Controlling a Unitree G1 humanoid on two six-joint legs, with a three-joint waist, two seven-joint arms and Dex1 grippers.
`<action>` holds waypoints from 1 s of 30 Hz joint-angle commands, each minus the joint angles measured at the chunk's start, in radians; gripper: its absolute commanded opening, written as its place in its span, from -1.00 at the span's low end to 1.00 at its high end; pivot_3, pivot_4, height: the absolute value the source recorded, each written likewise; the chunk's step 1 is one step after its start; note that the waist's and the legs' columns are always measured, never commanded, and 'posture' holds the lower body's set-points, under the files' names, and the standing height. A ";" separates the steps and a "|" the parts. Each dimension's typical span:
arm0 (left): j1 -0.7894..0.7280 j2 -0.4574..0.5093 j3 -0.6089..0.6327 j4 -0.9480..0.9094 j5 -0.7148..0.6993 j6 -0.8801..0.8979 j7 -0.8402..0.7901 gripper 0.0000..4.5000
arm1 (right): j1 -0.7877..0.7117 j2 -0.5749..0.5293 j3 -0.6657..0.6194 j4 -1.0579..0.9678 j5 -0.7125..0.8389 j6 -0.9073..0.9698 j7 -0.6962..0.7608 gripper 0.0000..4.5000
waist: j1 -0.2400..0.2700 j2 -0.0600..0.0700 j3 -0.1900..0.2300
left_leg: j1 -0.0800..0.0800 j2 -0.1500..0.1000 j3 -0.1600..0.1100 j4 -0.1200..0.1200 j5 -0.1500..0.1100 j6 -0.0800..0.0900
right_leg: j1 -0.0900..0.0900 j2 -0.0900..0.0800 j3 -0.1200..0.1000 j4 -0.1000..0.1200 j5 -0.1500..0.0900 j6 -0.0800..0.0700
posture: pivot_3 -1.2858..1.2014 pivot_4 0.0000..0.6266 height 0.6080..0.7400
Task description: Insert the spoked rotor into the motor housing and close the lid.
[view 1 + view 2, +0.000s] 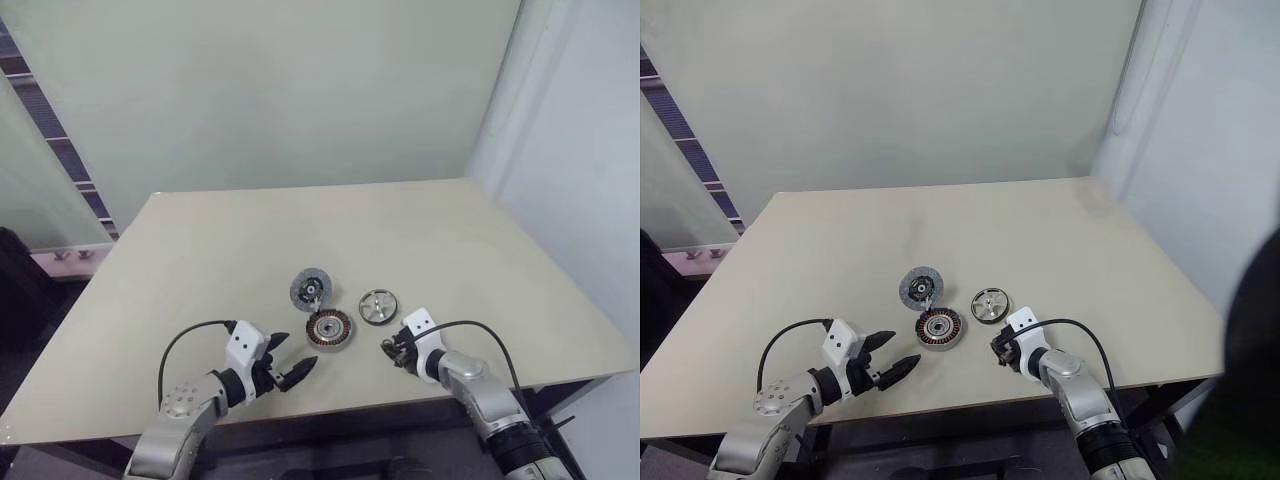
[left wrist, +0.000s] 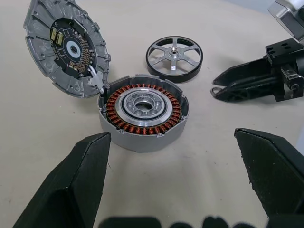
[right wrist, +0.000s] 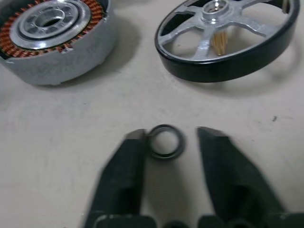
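The motor housing (image 1: 330, 330), a silver ring with copper windings, sits on the table near the front. Its hinged lid (image 1: 311, 287) stands open behind it, its inner face showing. The spoked rotor (image 1: 378, 307) lies flat just right of the housing, apart from it. My left gripper (image 1: 298, 352) hovers open in front of the housing (image 2: 142, 118), holding nothing. My right gripper (image 3: 171, 135) is low on the table in front of the rotor (image 3: 213, 66). Its fingers straddle a small dark ring (image 3: 165, 155): one finger touches it and a gap shows at the other.
The beige table (image 1: 250, 240) has bare room behind and to both sides of the parts. Its front edge runs close under both arms. A pale wall stands behind and to the right.
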 commanded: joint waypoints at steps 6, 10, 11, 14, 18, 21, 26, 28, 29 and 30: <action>-0.019 0.002 0.011 -0.018 -0.001 -0.016 0.003 1.00 | 0.002 0.011 -0.012 -0.054 0.005 0.000 -0.011 -0.68 | 0.000 0.000 0.000 | 0.000 0.000 0.000 0.000 0.000 0.000 | 0.000 0.000 0.000 0.000 0.000 0.000 | 0.03 -1.00 1.00; -0.036 0.007 0.023 -0.007 -0.006 -0.013 0.002 1.00 | -0.015 0.011 -0.013 -0.100 0.015 0.020 -0.002 -0.68 | 0.000 0.000 0.000 | 0.000 0.000 0.000 0.000 0.000 0.000 | 0.000 0.000 0.000 0.000 0.000 0.000 | 0.03 -1.00 1.00; -0.040 0.010 0.028 -0.003 -0.007 -0.012 0.001 1.00 | -0.021 0.010 -0.012 -0.116 0.019 0.033 0.004 -0.68 | 0.000 0.000 0.000 | 0.000 0.000 0.000 0.000 0.000 0.000 | 0.000 0.000 0.000 0.000 0.000 0.000 | 0.03 -1.00 1.00; -0.051 0.021 0.044 0.010 -0.008 -0.013 -0.002 1.00 | -0.044 0.012 -0.005 -0.172 0.030 0.082 0.022 -0.68 | 0.000 0.000 0.000 | -0.001 0.000 0.000 0.000 0.000 0.000 | -0.001 0.000 0.000 0.000 0.000 0.000 | 0.03 -1.00 1.00; -0.060 0.034 0.062 0.029 -0.010 -0.014 -0.004 1.00 | -0.084 0.026 0.023 -0.227 0.036 0.153 0.041 -0.68 | 0.000 0.000 0.000 | -0.001 0.000 0.000 0.000 0.000 0.000 | -0.001 0.000 0.000 0.001 0.000 0.000 | 0.03 -1.00 1.00; -0.064 0.034 0.072 0.044 -0.009 -0.019 -0.002 1.00 | -0.117 0.037 0.043 -0.232 0.033 0.184 0.045 -0.68 | 0.000 0.000 0.000 | -0.001 0.000 0.000 0.000 0.000 0.000 | -0.002 0.000 0.000 0.001 0.000 0.000 | 0.03 -1.00 1.00; -0.063 0.038 0.081 0.054 -0.009 -0.023 -0.006 1.00 | -0.191 0.071 0.080 -0.174 0.018 0.185 0.049 -0.68 | 0.000 0.000 0.000 | -0.002 0.000 0.000 0.000 0.000 0.000 | -0.002 0.000 0.000 0.001 0.000 0.000 | 0.03 -1.00 1.00; -0.060 0.040 0.083 0.050 -0.010 -0.021 -0.005 1.00 | -0.225 0.089 0.100 -0.140 0.015 0.181 0.054 -0.68 | 0.000 0.000 0.000 | -0.002 0.000 0.000 0.000 0.000 0.000 | -0.002 0.000 0.000 0.001 0.000 0.000 | 0.03 -1.00 1.00; -0.059 0.040 0.083 0.046 -0.010 -0.020 -0.004 1.00 | -0.248 0.102 0.111 -0.112 0.011 0.175 0.057 -0.68 | 0.000 0.000 0.000 | -0.001 0.000 0.000 0.000 0.000 0.000 | -0.002 0.000 0.000 0.001 0.000 0.000 | 0.03 -1.00 1.00; -0.058 0.040 0.084 0.044 -0.010 -0.019 -0.003 1.00 | -0.264 0.111 0.118 -0.091 0.009 0.170 0.059 -0.68 | 0.000 0.000 0.000 | -0.001 0.000 0.000 0.000 0.000 0.000 | -0.002 0.000 0.000 0.001 0.000 0.000 | 0.03 -1.00 1.00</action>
